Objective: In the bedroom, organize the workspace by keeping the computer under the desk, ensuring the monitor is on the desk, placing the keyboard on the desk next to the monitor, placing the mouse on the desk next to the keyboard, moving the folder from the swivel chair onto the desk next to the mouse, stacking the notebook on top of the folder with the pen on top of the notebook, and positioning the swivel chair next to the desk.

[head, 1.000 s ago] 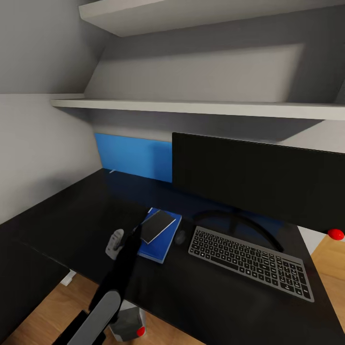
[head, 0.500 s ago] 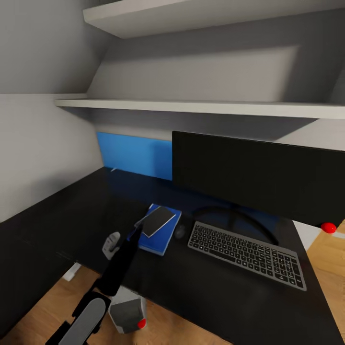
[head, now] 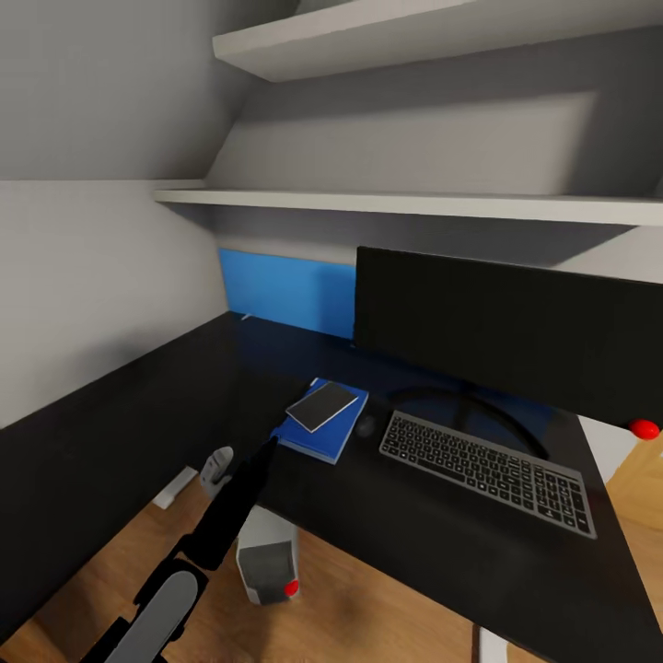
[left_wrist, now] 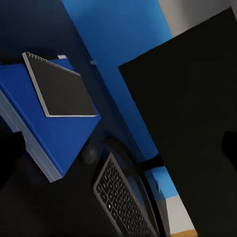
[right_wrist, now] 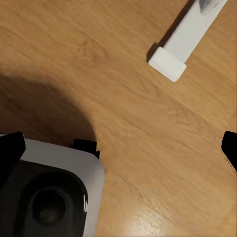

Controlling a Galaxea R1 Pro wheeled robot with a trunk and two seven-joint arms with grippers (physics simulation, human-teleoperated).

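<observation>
Grey bedroom walls rise under a sloped ceiling, with two white wall shelves running above the workspace and a wood floor below. Across the head view stretches the black-topped table, L-shaped, with a bright blue back panel against the wall.

On the table stands the monitor, a wide black screen on a thin curved arc stand, a red dot at its lower right corner. In front of it lies the keyboard, silver-grey with black keys, angled slightly. Below the table's front edge, on the floor, stands the computer, a small white-grey tower with a red dot low on its side.

Left of the keyboard lies the blue folder, flat on the table, and the dark notebook rests on top of it, turned a little askew; the left wrist view shows its spiral-bound edge. Between folder and keyboard sits the mouse, small, dark and hard to make out against the table top. I cannot make out the pen.

The left arm reaches up toward the folder's near corner; its gripper is too dark to tell whether its fingers are apart or together. In the right wrist view, dark fingertips at both edges of the picture show the right gripper spread wide over the floor.
</observation>
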